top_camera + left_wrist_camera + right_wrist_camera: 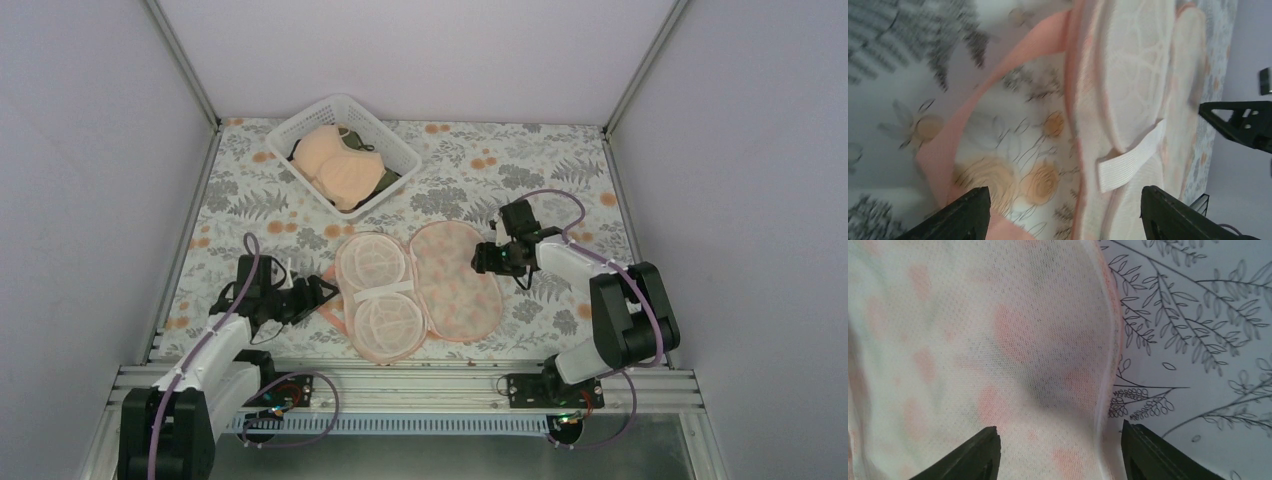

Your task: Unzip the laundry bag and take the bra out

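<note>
The laundry bag (455,282) lies unzipped and spread flat in two halves at the table's middle. Its left half shows pale mesh with two round cup frames (378,295) and a white elastic band (1130,155). The peach bra (335,165) lies in the white basket at the back. My left gripper (322,292) is open and empty at the bag's left edge, over a pink strap loop (943,150); in its wrist view the gripper (1063,200) straddles the bag's rim (1133,75). My right gripper (481,260) is open and empty over the printed half's right edge (1110,365), seen between the tips in its wrist view (1060,440).
The white lattice basket (305,115) stands at the back left and also holds olive-green garments (385,180). A floral cloth (560,170) covers the table. Grey walls close in the left, back and right sides. The metal rail (420,380) runs along the near edge.
</note>
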Motion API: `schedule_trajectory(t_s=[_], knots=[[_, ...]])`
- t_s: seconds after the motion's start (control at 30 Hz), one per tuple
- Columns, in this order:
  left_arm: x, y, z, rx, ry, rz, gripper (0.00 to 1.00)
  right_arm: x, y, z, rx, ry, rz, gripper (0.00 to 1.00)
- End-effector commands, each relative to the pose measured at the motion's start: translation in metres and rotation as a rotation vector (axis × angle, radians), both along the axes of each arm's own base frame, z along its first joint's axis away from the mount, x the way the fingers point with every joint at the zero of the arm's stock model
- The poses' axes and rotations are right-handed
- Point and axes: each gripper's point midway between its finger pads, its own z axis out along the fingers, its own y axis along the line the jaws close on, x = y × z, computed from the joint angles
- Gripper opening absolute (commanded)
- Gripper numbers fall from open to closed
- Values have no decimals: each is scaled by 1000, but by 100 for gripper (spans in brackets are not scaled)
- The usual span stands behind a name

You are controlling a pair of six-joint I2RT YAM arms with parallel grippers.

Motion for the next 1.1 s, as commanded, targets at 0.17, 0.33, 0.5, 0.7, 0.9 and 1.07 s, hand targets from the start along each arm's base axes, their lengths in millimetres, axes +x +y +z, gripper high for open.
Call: schedule_trajectory(t_s=[0.17,0.33,0.5,0.7,0.9,1.07], knots=[[13,-31,6,-89,-68,-76,70,2,8,-16,44,18,19,51],[15,-40,-3,-85,-64,-110,57,2,9,-20,39,32,34,23],[16,-37,-9,-68,-64,-94,16,11,8,7,23,-17,39,4],[19,-48,0,-97,-97,-130,2,14,24,59,46,-65,85,4],[21,-64,6,-132,-125,-182,2,2,79,133,144,-144,182,4],[21,-71,7,-151,-139,-201,2,-25,135,167,245,-168,237,4]])
